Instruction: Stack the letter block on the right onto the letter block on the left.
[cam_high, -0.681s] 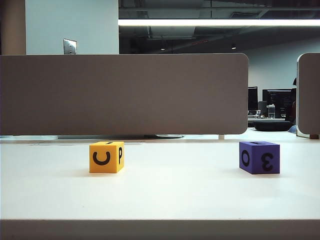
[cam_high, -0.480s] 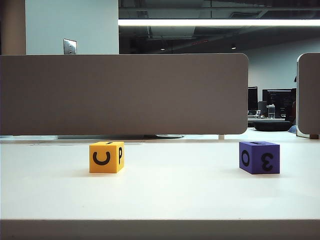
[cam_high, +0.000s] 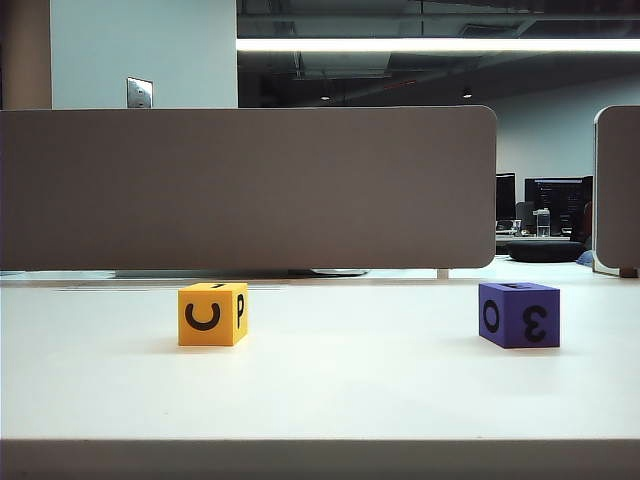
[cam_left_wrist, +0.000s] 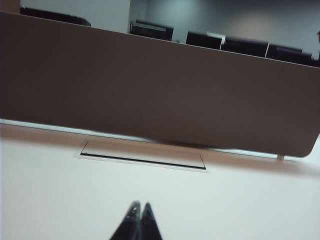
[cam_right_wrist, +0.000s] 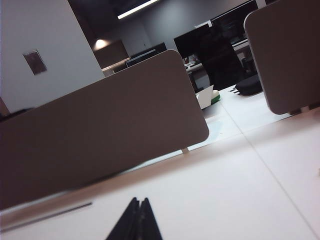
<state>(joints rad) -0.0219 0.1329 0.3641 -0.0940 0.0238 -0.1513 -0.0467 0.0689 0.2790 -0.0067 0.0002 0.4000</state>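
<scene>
On the white table (cam_high: 330, 390) a yellow letter block (cam_high: 213, 314) marked U and P stands at the left, and a purple letter block (cam_high: 518, 314) marked O and 3 stands at the right. Neither arm shows in the exterior view. My left gripper (cam_left_wrist: 140, 205) is shut with nothing in it, its black tips together over bare table. My right gripper (cam_right_wrist: 139, 200) is also shut and empty, pointing across the table toward the divider. Neither wrist view shows a block.
A grey divider panel (cam_high: 250, 190) runs along the table's far edge, with a second panel (cam_high: 618, 190) at the far right. A cable slot (cam_left_wrist: 142, 155) is set in the tabletop in front of the left gripper. Monitors stand beyond the panels.
</scene>
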